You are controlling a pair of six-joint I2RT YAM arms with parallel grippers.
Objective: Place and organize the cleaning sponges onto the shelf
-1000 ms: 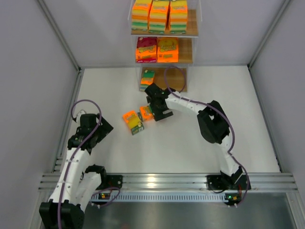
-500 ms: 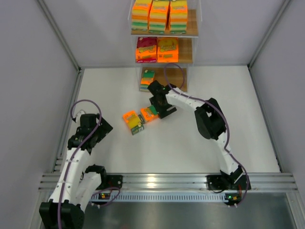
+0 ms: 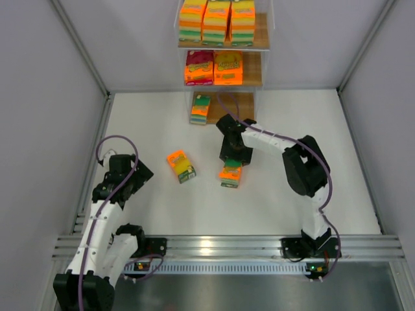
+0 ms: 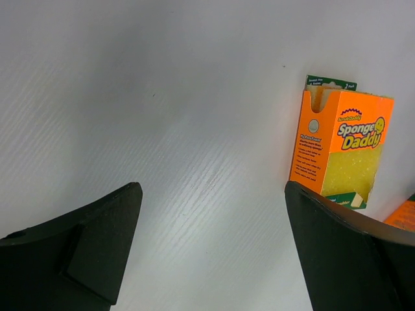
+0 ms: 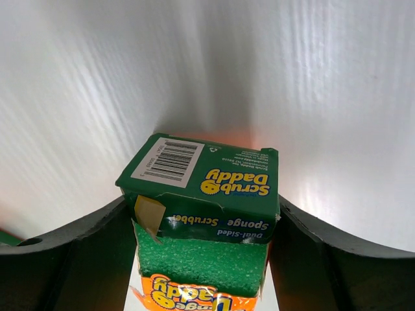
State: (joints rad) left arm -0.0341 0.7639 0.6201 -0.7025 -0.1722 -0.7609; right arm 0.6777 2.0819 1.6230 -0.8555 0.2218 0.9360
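A white table [image 3: 311, 116] seen from above, with a stepped wooden shelf [image 3: 260, 39] at its far edge. The right gripper [image 3: 232, 164] is reaching over the middle of the table, and its two black fingers [image 5: 71, 259] are pressing against both sides of a green-topped sponge pack [image 5: 207, 188] — narrowed onto it, gripping it a little in front of the shelf's lowest board. The left gripper [image 4: 213, 194] is hanging over bare table near the left side, jaws standing wide with nothing between them. A loose orange pack [image 4: 340, 149] with a yellow face is sitting on the table just beyond its right finger, apart from the held one. On the shelf, three stacks [image 3: 217, 23] are filling the top board, a magenta-faced pack [image 3: 199, 68] and a yellow-faced pack [image 3: 228, 67] are sitting side by side on the middle board, and one pack [image 3: 200, 109] is resting at the left of the bottom board
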